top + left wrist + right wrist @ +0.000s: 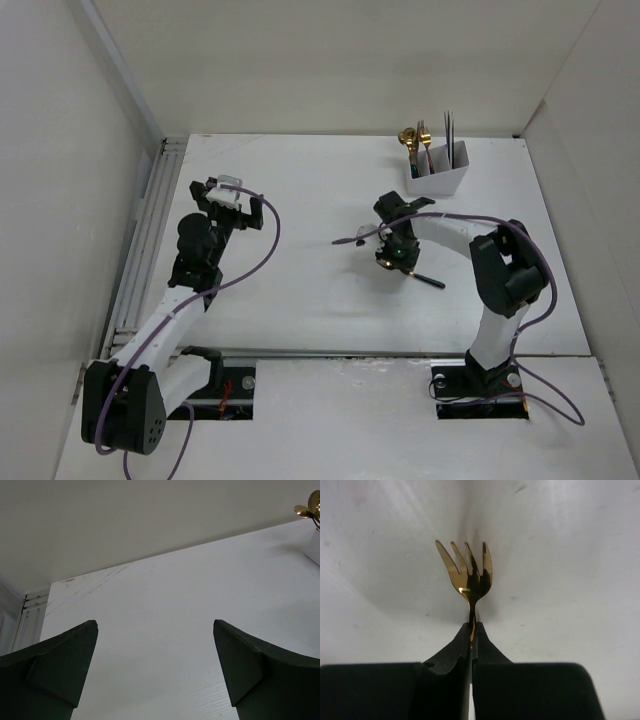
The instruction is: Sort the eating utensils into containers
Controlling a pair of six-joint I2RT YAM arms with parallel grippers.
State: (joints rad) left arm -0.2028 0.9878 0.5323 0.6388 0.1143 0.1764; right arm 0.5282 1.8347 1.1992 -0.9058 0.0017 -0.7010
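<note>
Looks like a robotics lab test cell: bare white bench (320, 300) beneath the left end effector (156, 625) and right end effector (471, 632), plain white panels (330, 60) boxing in the space ahead and to either side, purple cables (270, 240) looping along bolted-down arms (500, 290) behind.

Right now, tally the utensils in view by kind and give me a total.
Forks: 2, the held fork in the right gripper and a second fork in the white holder.
Spoons: 2, gold, in the holder.
Chopsticks: 2, in the holder.
Total: 6 utensils.
</note>
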